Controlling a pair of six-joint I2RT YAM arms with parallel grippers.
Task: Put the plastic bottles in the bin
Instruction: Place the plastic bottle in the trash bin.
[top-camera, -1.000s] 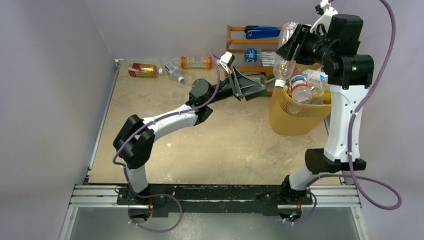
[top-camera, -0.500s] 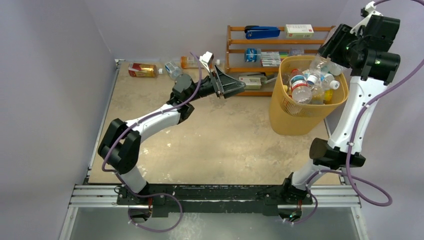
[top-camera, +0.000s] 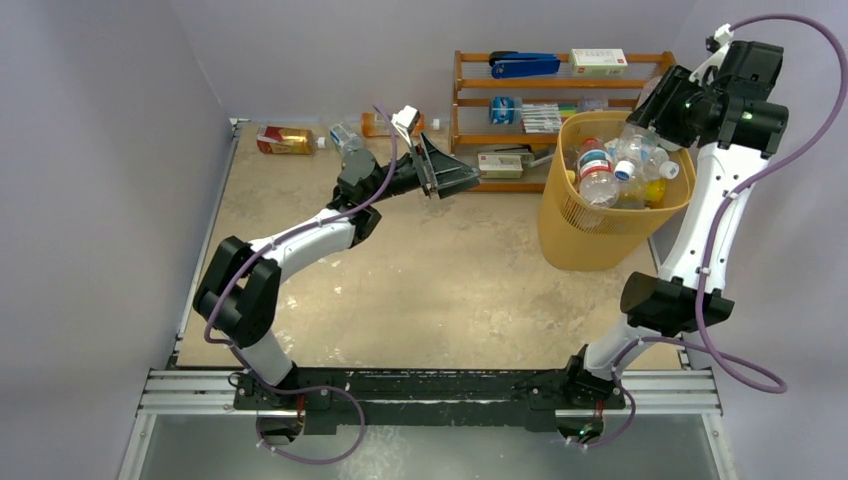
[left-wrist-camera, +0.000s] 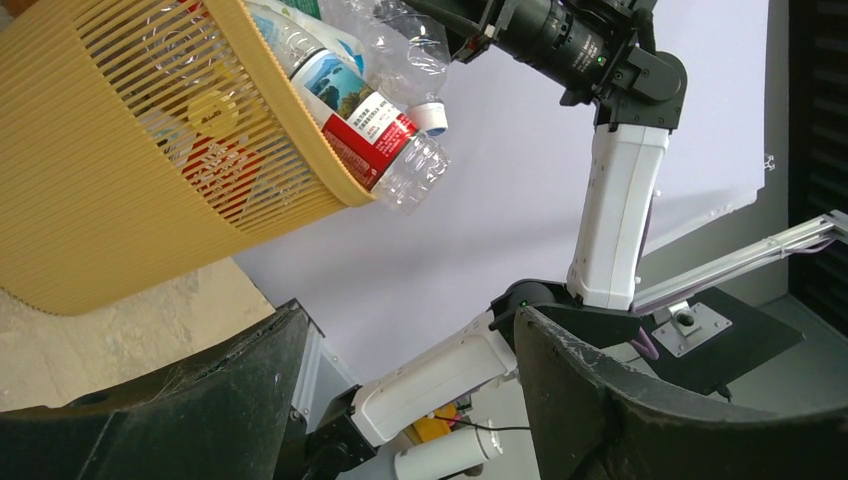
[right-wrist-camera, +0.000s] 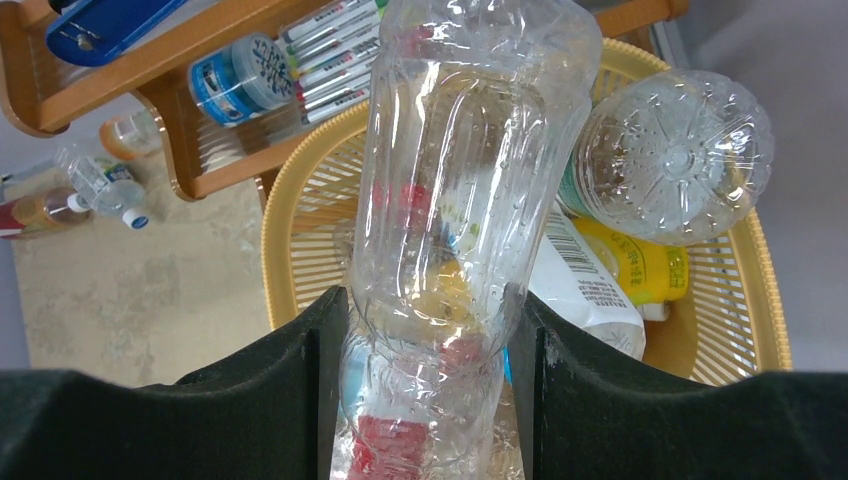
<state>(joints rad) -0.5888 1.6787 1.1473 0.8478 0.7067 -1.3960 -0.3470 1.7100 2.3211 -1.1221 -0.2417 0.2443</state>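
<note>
Bin (top-camera: 585, 245) nearly full; our right claw (right-wrist-camera: 430, 310) pinches a clear bottle (right-wrist-camera: 470, 150) over it, left claw (left-wrist-camera: 410, 315) spread empty; at least three bottles (top-camera: 285, 140) remain on the worktop (top-camera: 450, 290).

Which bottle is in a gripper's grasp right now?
The clear crinkled bottle, clamped in the right gripper over the bin; the others all lie loose, most of them inside the bin.
</note>
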